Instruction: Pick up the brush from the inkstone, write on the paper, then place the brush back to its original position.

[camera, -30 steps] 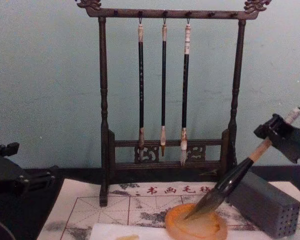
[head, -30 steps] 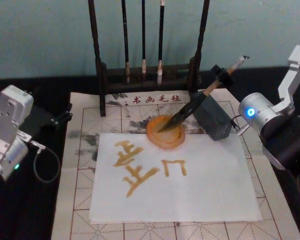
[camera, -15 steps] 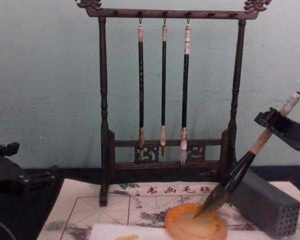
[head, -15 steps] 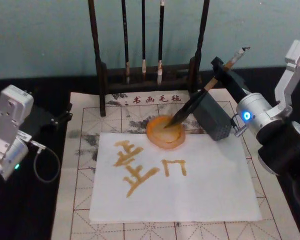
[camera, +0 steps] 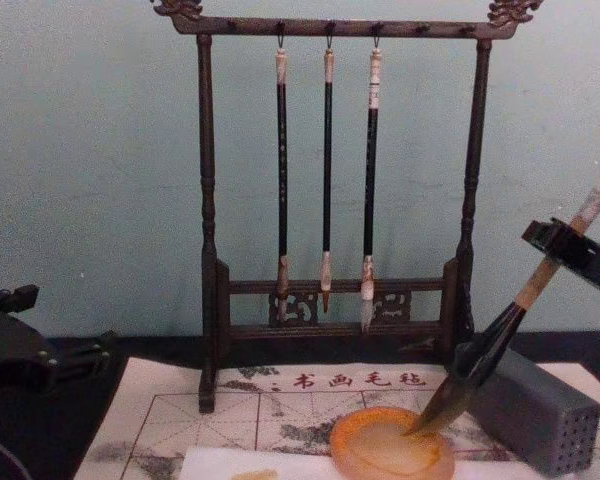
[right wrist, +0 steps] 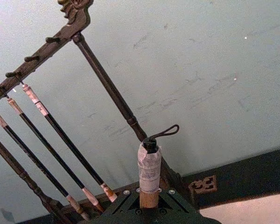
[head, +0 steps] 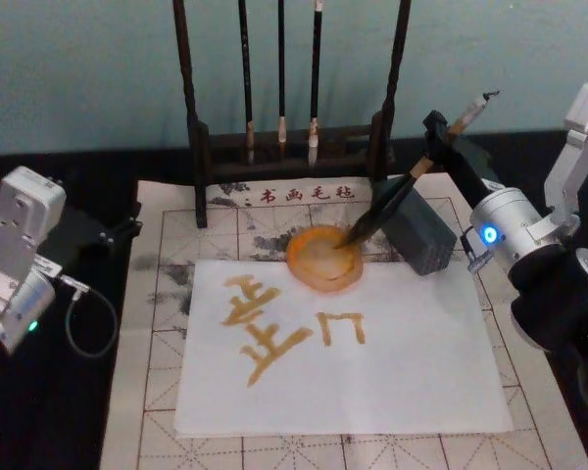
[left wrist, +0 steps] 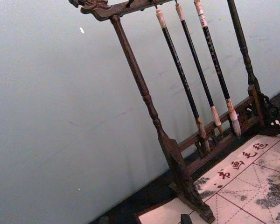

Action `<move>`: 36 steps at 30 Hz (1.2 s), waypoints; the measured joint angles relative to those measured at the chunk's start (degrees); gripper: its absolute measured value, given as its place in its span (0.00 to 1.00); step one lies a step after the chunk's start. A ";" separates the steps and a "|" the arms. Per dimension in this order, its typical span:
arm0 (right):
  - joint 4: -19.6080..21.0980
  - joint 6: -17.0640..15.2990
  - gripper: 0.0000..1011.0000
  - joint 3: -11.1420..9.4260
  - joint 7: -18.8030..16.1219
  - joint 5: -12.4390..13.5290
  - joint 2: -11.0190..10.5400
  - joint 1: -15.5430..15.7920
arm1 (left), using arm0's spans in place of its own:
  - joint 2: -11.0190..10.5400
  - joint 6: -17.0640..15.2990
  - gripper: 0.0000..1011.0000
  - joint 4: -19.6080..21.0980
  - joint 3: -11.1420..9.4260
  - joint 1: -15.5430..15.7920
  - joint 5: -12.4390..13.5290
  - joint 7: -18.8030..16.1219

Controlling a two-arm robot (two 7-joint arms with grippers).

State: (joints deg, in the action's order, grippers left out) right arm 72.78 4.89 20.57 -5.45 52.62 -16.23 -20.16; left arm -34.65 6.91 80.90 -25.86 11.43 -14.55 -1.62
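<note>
My right gripper (head: 437,139) is clamping the upper handle of the big brush with the tan wooden handle and thick black lower part (head: 397,191), up and right of the round orange see-through inkstone (head: 309,276). I am tilting the brush so its dark pointed tip seems to be touching the inkstone's right side, I think so I can lift it from the inkstone and write on the paper. Its whitish end is carrying a small loop. My left gripper (head: 90,227) is sitting far left of the inkstone; it is open.

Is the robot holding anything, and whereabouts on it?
Yes: the right gripper holds the calligraphy brush by its tan upper handle.
</note>
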 joint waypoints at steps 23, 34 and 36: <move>2.90 2.08 0.01 -2.63 -1.96 -4.25 -0.15 2.42 | 0.00 0.00 0.99 0.00 0.00 0.00 0.00 0.00; 8.88 2.39 0.01 -3.01 -7.43 -6.47 -3.00 5.52 | 0.00 0.00 0.99 0.00 0.00 0.00 0.00 0.00; 10.42 2.28 0.01 -2.95 -9.25 -6.96 -4.13 6.41 | 0.00 0.00 0.99 0.00 0.00 0.00 0.00 0.00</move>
State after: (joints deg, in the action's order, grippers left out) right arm 83.20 7.17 17.63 -14.70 45.67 -20.36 -13.75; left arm -34.65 6.91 80.90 -25.86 11.43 -14.55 -1.62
